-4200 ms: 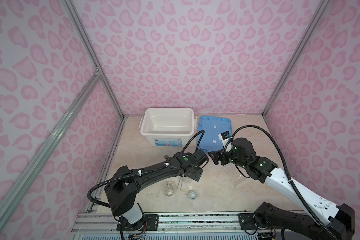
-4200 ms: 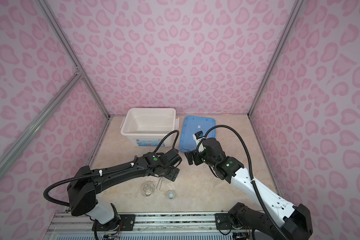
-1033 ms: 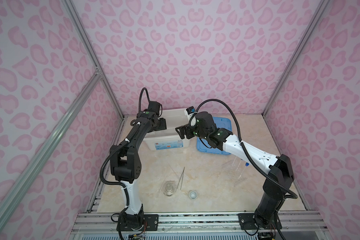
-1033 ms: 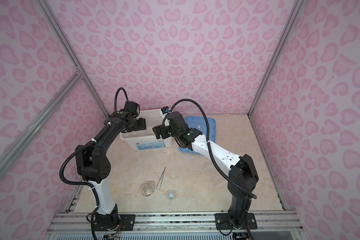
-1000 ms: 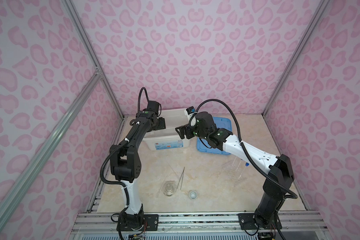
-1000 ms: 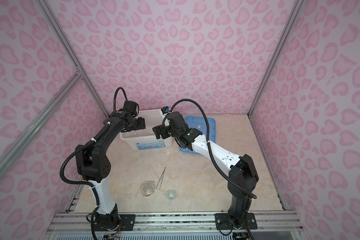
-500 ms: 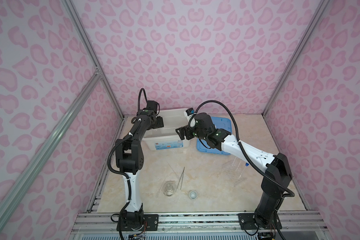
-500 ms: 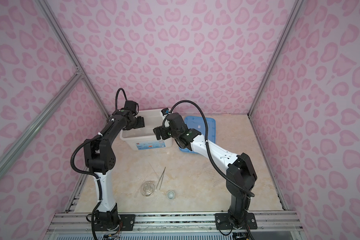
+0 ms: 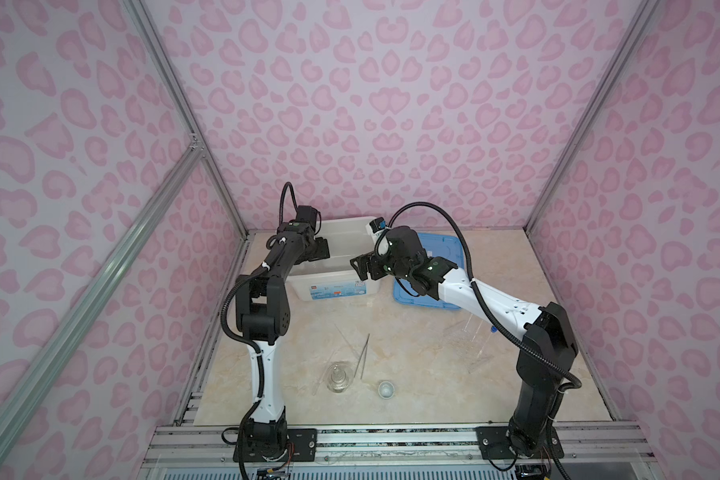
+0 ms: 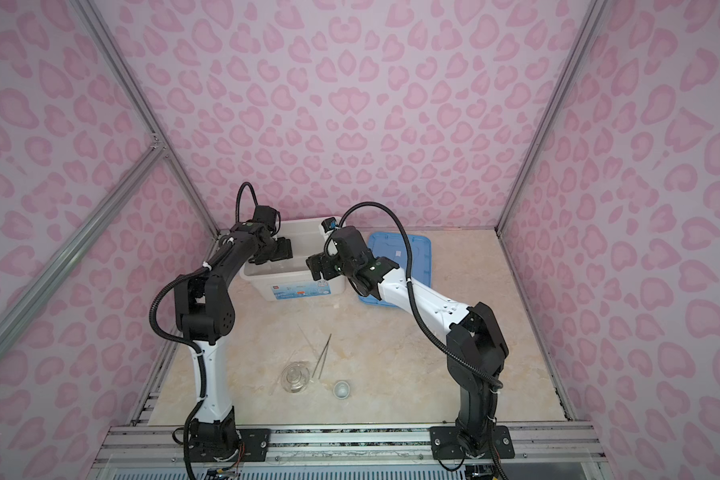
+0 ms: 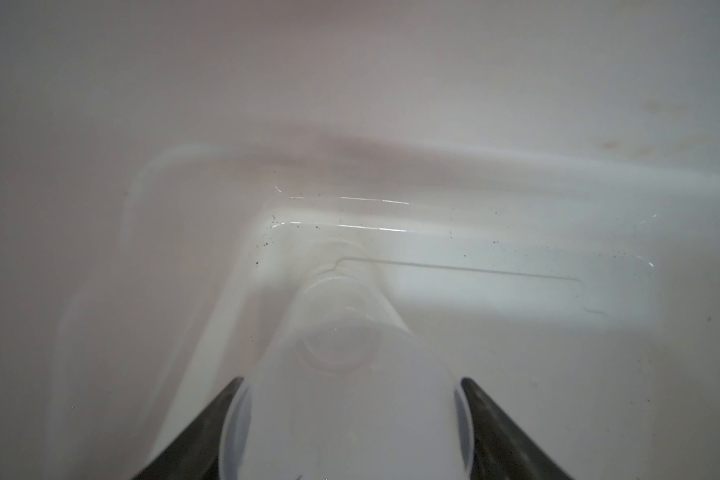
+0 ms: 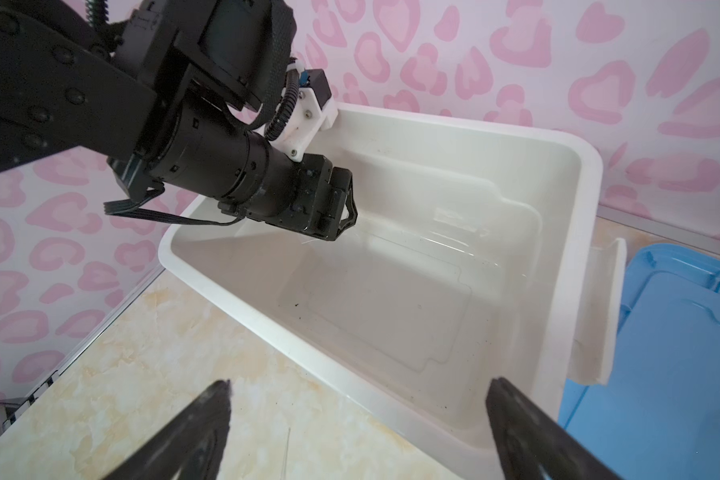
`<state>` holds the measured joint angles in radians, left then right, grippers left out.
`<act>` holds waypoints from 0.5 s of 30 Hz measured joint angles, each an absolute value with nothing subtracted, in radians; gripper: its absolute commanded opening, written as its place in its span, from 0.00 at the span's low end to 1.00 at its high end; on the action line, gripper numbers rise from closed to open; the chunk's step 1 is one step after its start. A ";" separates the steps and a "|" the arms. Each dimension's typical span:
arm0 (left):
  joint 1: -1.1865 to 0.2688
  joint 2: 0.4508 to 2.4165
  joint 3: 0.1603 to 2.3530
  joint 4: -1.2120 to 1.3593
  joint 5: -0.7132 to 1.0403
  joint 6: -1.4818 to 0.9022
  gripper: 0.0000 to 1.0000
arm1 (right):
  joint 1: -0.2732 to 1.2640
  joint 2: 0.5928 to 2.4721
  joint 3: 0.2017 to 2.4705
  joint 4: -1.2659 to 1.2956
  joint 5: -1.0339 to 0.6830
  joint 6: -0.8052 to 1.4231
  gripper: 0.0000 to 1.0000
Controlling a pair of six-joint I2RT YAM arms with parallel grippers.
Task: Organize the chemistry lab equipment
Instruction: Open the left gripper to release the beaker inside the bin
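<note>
Clear beaker (image 11: pixel 341 424) is low inside the white bin (image 11: pixel 516 104), near a corner, between the left pincer (image 11: pixel 351 379) fingers. The fingers sit at its sides; can't tell if gripping. Right pincer (image 12: pixel 360 384) wide, empty, by the bin's rim. On the table (image 9: pixel 425 374), well apart from the bin: flask (image 9: pixel 339 376), tweezers (image 9: pixel 364 357), white cup (image 9: pixel 385 389), tube rack (image 9: pixel 466 336). Blue lid (image 9: pixel 441 257) lies beside the bin.

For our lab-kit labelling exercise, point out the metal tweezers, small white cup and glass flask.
metal tweezers (image 9: pixel 365 356): in a top view, mid-length.
small white cup (image 9: pixel 385 389): in a top view, its middle.
glass flask (image 9: pixel 338 377): in a top view, its middle.
</note>
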<state>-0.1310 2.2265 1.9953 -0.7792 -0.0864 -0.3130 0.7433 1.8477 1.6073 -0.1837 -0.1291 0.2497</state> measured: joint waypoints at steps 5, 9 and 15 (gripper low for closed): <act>-0.131 2.228 2.005 -0.768 -0.086 -0.313 0.89 | 0.743 1.850 1.608 -0.184 -0.131 0.251 0.97; -0.131 2.227 2.022 -0.764 -0.087 -0.315 0.97 | 0.740 1.850 1.608 -0.184 -0.131 0.251 0.97; -0.131 2.215 2.028 -0.764 -0.084 -0.317 0.97 | 0.739 1.849 1.611 -0.185 -0.131 0.251 0.97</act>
